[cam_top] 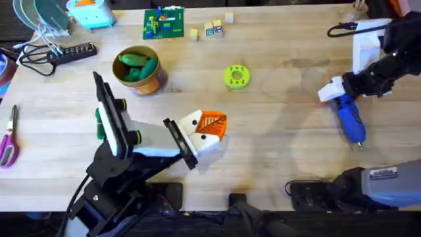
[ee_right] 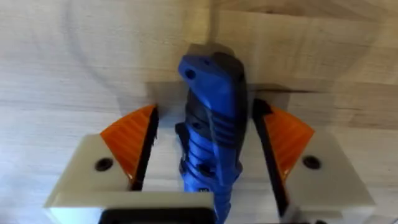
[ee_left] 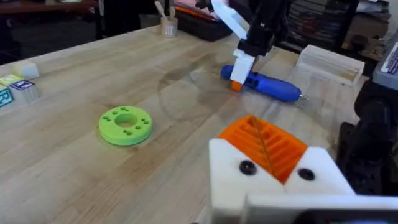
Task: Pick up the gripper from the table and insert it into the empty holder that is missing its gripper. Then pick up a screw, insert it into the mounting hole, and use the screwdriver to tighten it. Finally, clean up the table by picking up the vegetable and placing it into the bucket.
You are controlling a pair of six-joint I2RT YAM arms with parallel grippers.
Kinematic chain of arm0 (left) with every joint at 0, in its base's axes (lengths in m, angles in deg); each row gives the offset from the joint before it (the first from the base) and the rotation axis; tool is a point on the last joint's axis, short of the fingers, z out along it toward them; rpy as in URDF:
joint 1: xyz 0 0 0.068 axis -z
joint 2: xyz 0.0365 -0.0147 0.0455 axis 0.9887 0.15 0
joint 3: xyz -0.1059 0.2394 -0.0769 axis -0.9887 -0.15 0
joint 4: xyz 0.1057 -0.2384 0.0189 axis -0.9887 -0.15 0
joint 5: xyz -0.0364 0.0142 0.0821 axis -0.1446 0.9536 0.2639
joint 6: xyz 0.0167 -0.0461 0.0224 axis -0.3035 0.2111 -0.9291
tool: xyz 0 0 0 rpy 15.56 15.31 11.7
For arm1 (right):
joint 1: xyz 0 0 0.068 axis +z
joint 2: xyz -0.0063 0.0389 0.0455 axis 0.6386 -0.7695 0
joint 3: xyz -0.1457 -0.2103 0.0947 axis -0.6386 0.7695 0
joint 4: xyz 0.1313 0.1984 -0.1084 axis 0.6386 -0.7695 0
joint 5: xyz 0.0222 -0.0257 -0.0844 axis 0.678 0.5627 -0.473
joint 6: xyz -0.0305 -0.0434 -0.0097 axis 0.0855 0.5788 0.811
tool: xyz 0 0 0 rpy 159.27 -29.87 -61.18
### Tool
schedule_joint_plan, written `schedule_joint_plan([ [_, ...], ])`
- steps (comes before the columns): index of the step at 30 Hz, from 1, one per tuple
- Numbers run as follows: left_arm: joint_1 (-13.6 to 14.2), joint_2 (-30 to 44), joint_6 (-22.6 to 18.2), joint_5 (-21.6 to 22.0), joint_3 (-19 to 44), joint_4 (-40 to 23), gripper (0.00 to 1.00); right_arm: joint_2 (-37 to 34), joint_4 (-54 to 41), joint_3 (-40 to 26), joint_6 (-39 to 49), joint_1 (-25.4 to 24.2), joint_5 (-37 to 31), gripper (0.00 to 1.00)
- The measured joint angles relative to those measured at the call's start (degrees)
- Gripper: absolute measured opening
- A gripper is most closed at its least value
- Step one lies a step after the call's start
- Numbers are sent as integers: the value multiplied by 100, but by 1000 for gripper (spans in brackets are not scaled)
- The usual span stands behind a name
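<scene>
While the right gripper (ee_right: 208,155) straddles the screwdriver (ee_right: 211,124), fingers spread, it should close squarely mid-handle.

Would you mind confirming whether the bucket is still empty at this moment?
No, the overhead view shows green vegetables already lying inside the bucket.
</scene>
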Motion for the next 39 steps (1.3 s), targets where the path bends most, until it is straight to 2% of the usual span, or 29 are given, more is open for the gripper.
schedule_joint_plan([
  [6,0,0,0,0,0,2,5,-9,15,-9,-69,0,-17,853],
  [13,0,0,0,0,0,-1,5,-9,41,-11,-164,-2,-64,659],
  [15,0,-1,0,0,0,1,5,-9,47,-13,-188,-2,-88,572],
  [17,0,0,0,0,0,2,5,-9,55,-17,-211,-1,-106,432],
  [22,0,1,0,0,0,2,5,-34,104,-20,-272,-7,-207,200],
  [24,0,1,0,0,0,2,5,-52,140,-22,-301,-9,-259,37],
  [39,0,0,1,0,0,2,5,-37,-451,-509,-567,0,-65,23],
])
